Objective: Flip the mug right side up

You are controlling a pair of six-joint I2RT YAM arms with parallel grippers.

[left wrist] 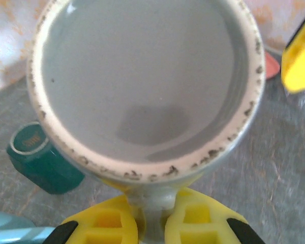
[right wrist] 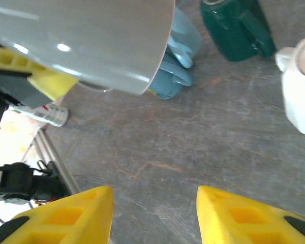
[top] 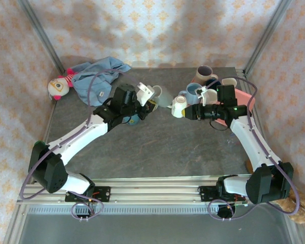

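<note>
Top external view, reading from the left: a soft doll [top: 58,86] and a crumpled blue cloth [top: 97,75] lay at the far corner of the dark grey slate-patterned table [top: 157,152]. Next came the left gripper [top: 148,100], clamped on the pale grey glazed mug with a speckled foot ring. The left wrist camera showed the yellow fingers [left wrist: 108,223] pinching what looked like the handle. The mug's base faced the lens, so it hung tilted above the table, not yet upright.

A dark green mug [left wrist: 40,157] sat just beside and below it, and a small white mug [top: 179,107] lay further right. Beyond that, the right gripper [right wrist: 155,213] hovered over bare table with its jaws apart and nothing between them.

The wrist probably needed to roll slowly until the rim pointed up. The base should then settle flat on bare table between the green and white mugs before the fingers let go.
</note>
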